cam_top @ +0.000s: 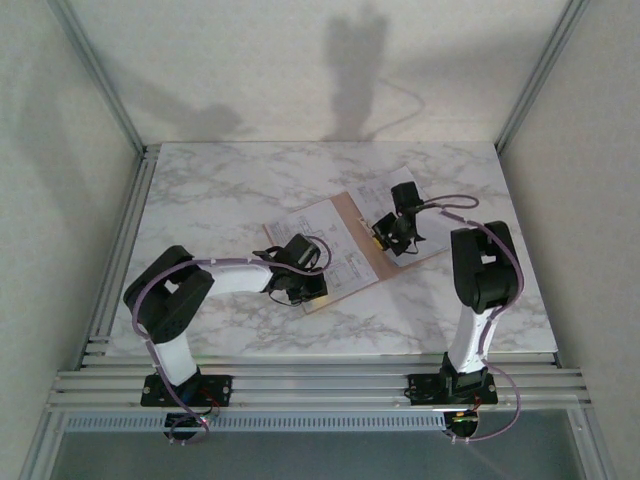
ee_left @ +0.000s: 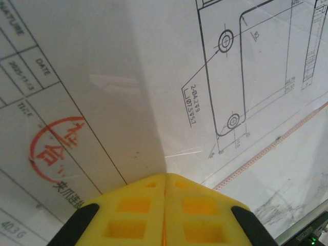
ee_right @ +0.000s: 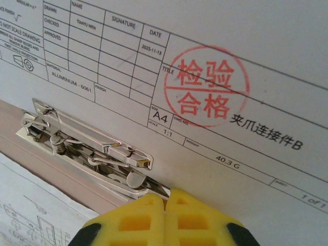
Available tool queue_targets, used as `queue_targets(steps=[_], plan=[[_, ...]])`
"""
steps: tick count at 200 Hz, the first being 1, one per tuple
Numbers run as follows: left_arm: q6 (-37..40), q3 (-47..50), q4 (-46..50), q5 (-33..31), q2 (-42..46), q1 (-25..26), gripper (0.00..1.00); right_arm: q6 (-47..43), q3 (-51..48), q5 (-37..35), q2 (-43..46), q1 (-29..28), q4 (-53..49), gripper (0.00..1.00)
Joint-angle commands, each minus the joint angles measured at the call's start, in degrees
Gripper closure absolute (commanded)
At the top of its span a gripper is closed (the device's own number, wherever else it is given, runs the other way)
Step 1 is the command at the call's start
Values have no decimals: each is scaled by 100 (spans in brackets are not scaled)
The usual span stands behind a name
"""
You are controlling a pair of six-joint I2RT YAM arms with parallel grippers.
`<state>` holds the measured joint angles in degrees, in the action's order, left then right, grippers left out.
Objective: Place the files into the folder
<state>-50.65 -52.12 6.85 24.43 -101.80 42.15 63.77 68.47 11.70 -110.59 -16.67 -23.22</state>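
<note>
The pinkish-tan folder (cam_top: 362, 240) lies open in the middle of the marble table. A white file (cam_top: 340, 245) with line drawings covers its left leaf, and another file (cam_top: 437, 232) lies on the right. My left gripper (cam_top: 300, 285) is shut, its yellow tips (ee_left: 165, 175) resting on the left file (ee_left: 154, 66) beside a red stamp. My right gripper (cam_top: 385, 238) is shut too, its tips (ee_right: 165, 192) at the edge of the stamped file (ee_right: 230, 66), right by a metal clip (ee_right: 87, 143) on the folder's bare strip (ee_right: 31, 159).
The marble tabletop (cam_top: 220, 190) surrounds the folder and shows past the sheet's edge (ee_left: 287, 189). Aluminium frame posts stand at the back corners, and a rail (cam_top: 320, 385) runs along the near edge by the arm bases. Another printed sheet (ee_right: 31, 215) lies beyond the clip strip.
</note>
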Motion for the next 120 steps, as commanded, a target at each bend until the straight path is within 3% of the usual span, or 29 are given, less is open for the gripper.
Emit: queue_targets(steps=[1, 59, 120], plan=[[-41, 203, 719, -150, 29, -55, 93, 293, -322, -1337, -831, -37, -1311, 100], [-50, 114, 696, -185, 33, -57, 94, 285, 433, -1653, -1189, -235, -2320, 100], [-41, 154, 626, -209, 33, -84, 93, 250, 591, -1360, -1008, -328, -2180, 100]])
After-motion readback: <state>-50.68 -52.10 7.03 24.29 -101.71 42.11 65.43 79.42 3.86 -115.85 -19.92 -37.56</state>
